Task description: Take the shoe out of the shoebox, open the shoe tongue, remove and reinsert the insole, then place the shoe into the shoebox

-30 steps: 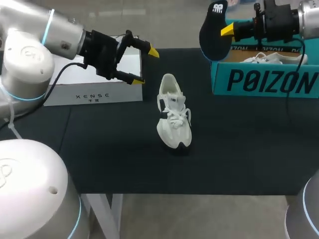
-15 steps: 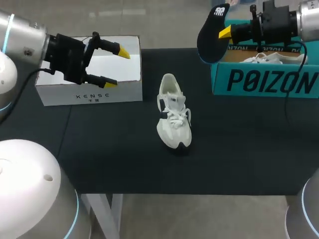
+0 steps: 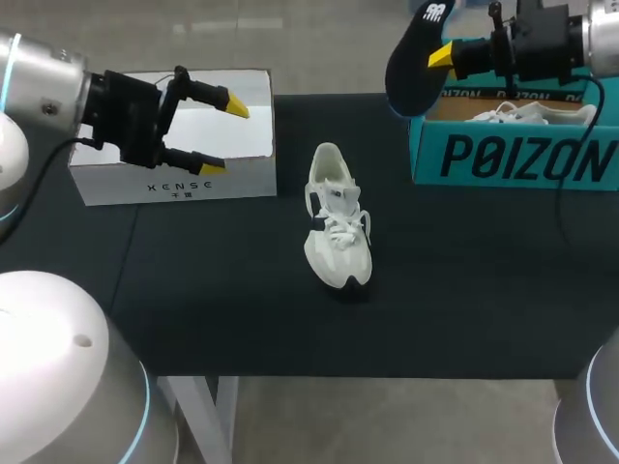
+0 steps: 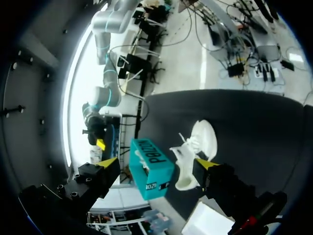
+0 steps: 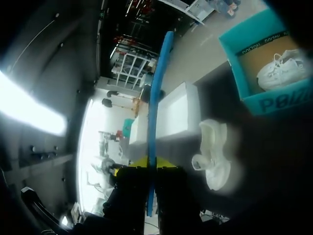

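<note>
Dark tabletop (image 3: 464, 290) carries the white shoe (image 3: 338, 217) near its middle, standing on its sole, and it lies exactly where it lay a second ago. Its dark insole (image 3: 414, 60) is out of it, held up in the air over the far side by the corner of the teal shoebox (image 3: 513, 155). The right hand (image 3: 443, 55) is clamped on the insole's side edge near its middle, and over the last second the insole rises only slightly and tilts a touch. The larger change is on the other side. The left hand (image 3: 221, 132), which hung just beside the shoe a second ago, has drawn back and now hovers over the white box (image 3: 193, 179), fingers spread and empty. Judging by this, the removal step looks finished and reinsertion comes next. With nothing steadying the shoe, the left arm will probably need to return to it before the insole goes in. A second white shoe (image 3: 527, 114) lies inside the shoebox.
</note>
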You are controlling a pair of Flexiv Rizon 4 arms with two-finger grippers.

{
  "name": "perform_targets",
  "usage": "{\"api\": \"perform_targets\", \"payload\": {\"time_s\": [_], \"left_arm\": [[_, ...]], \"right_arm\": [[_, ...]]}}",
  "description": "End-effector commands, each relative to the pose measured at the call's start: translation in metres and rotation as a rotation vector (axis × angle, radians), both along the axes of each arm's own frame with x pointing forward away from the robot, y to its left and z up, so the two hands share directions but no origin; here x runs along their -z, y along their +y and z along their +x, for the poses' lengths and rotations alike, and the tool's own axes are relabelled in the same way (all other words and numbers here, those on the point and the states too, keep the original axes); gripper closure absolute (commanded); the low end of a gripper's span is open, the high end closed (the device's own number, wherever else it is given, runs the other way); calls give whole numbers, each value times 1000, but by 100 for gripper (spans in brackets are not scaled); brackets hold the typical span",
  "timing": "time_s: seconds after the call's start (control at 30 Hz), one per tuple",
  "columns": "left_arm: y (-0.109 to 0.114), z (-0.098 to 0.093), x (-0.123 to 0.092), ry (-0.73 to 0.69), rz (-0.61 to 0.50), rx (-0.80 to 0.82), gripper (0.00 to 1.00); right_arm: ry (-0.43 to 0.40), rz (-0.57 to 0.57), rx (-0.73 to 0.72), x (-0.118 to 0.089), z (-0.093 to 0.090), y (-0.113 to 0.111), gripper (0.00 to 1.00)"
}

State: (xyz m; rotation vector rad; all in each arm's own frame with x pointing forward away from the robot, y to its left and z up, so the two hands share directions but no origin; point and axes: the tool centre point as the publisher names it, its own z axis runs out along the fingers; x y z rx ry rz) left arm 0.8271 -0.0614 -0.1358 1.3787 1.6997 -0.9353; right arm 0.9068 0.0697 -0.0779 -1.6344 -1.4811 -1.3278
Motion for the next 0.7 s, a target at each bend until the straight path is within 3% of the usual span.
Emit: {"api": "perform_targets", "payload": {"time_s": [0.03, 0.3, 0.7], "left_arm": [[6, 13, -3, 5, -9, 112, 0], [29, 35, 11, -47, 112, 95, 0], [64, 57, 29, -92, 164, 5, 0]], "right_arm": [[-2, -3, 6, 1, -3, -3, 100], [0, -12, 3, 4, -2, -5, 100], [4, -24, -9, 5, 0, -4, 100]]}}
